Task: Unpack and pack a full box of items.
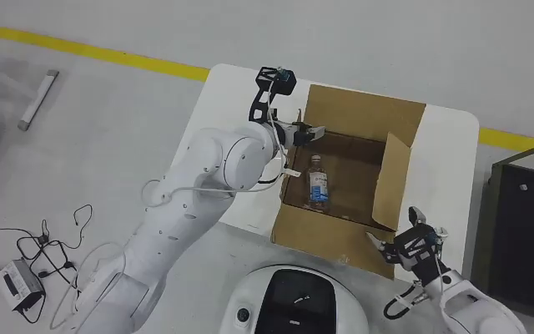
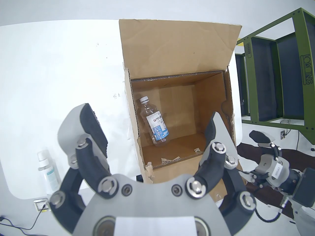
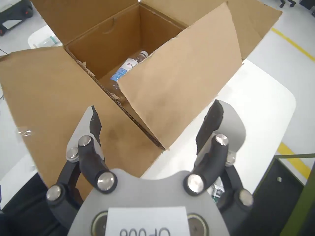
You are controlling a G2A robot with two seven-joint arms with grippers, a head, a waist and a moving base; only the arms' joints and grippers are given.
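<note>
Closest to the lens in each wrist view are padded fingers. The left gripper (image 2: 150, 114) is spread wide and released, w/ nothing btwn its pads, and the right gripper (image 3: 155, 108) is likewise spread and empty. In the top view the left gripper (image 1: 309, 132) hangs at the rim of the cardboard box (image 1: 363, 113), by its far-left corner. The right gripper (image 1: 392, 228) sits off the near-right corner, just beside the raised side flap; contact can't be made out. The box (image 2: 177, 47) stands on the white counter (image 1: 450, 167) w/ all 4 flaps open. 1 clear bottle (image 1: 316, 182) w/ a white cap and a blue-and-white label lies on the box floor close to the left wall, cap toward the far side. Whether it touches that wall can't be told. The left wrist view shows the bottle (image 2: 155, 126) whole. In the right wrist view a flap of the box (image 3: 184, 74) covers part of its side, so just the cap, the neck and part of the label and base show on the bottle (image 3: 125, 68). That raised flap also hides part of the box floor from the top view. A 2nd bottle (image 2: 48, 170), small and white-capped, is on the counter (image 2: 61, 62) near a rounded corner, well apart from the box; standing or lying, hard to say. A green rack (image 2: 270, 79) stands beside the counter, cut off at the frame edge.
</note>
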